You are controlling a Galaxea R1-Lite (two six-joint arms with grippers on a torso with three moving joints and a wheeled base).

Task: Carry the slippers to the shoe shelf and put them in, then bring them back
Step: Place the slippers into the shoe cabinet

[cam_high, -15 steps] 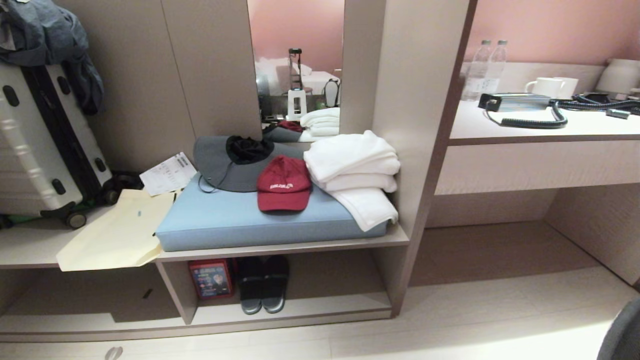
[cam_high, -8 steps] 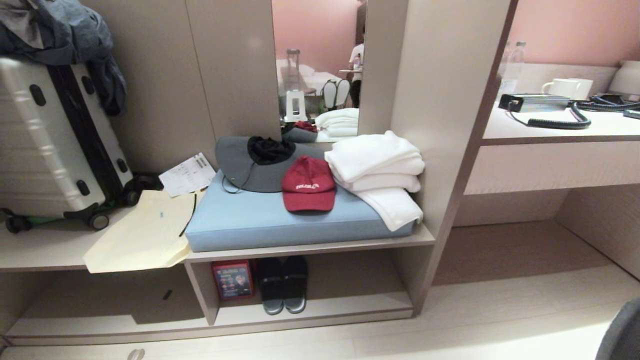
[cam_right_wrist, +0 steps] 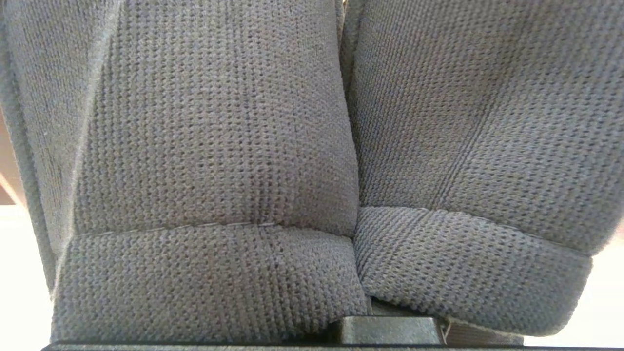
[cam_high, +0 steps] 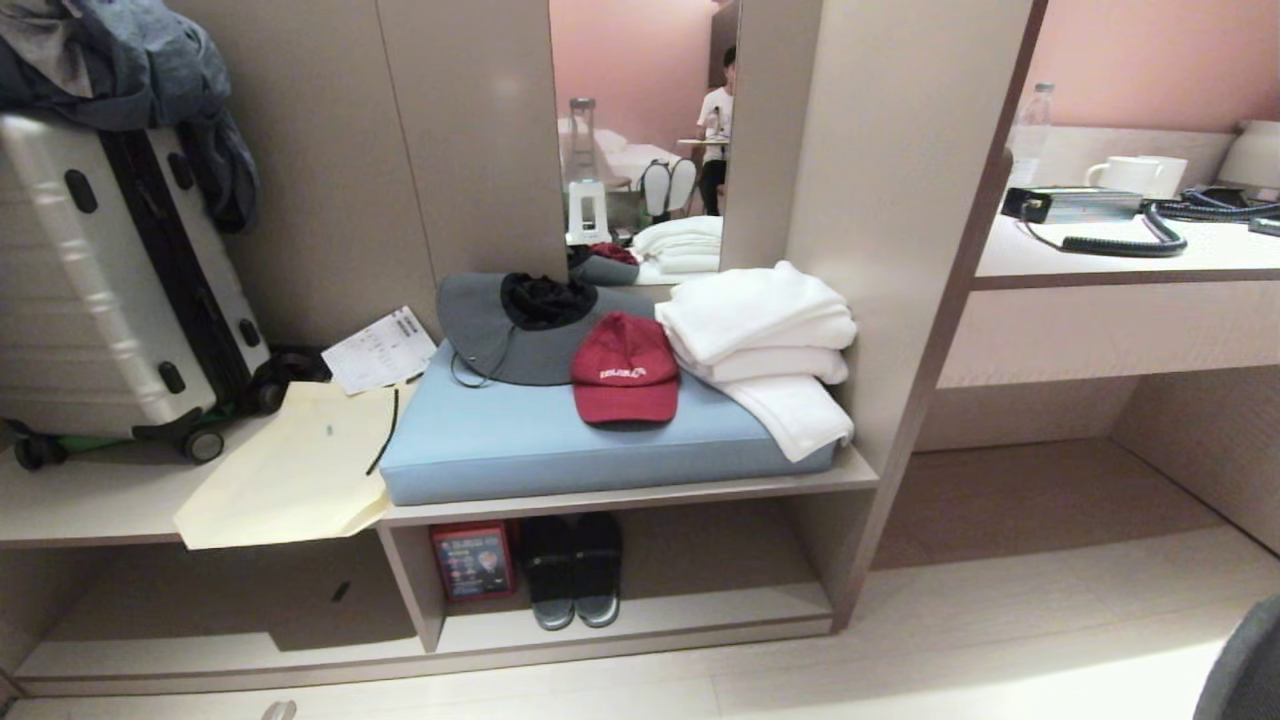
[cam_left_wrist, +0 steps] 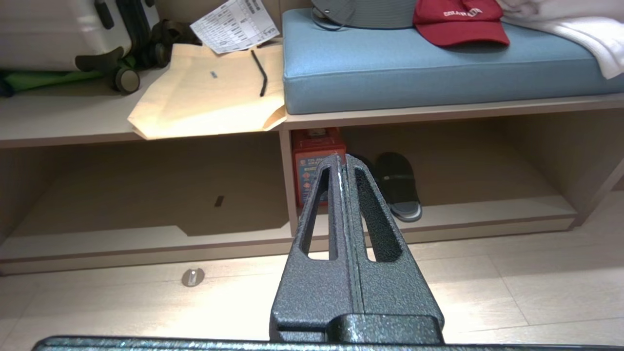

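My right gripper was clamped on the 2 plain dark grey, soft knitted-fabric slippers (cam_right_wrist: 312, 161), which hung side by side, pressed against each other and filling nearly all of the right wrist view; the fingers themselves were hidden behind the fabric. My left gripper (cam_left_wrist: 342, 163) was empty, its 2 dark, textured metal fingers (cam_left_wrist: 322, 204) pressed flat together, pointing toward the low compartments from above the pale floor.

Ahead stood the shoe shelf (cam_high: 640, 622), a long, low open compartment of beige wood-grain board with a pale base plank and an upright divider panel (cam_high: 408, 585). Inside it, just beside the divider, stood a red printed box (cam_high: 474, 561), and next to that a darker pair of slides with pale-edged soles (cam_high: 573, 568) (not the pair I carried).

On the bench board above lay a light blue rectangular cushion (cam_high: 520, 440), bearing a red baseball cap (cam_high: 625, 370), a grey wide-brimmed hat (cam_high: 510, 330) and a stack of folded white towels (cam_high: 765, 345). To its left lay a cream paper bag (cam_high: 290, 470), a printed paper sheet (cam_high: 380, 350) and a silver hard-shell suitcase (cam_high: 100, 290).
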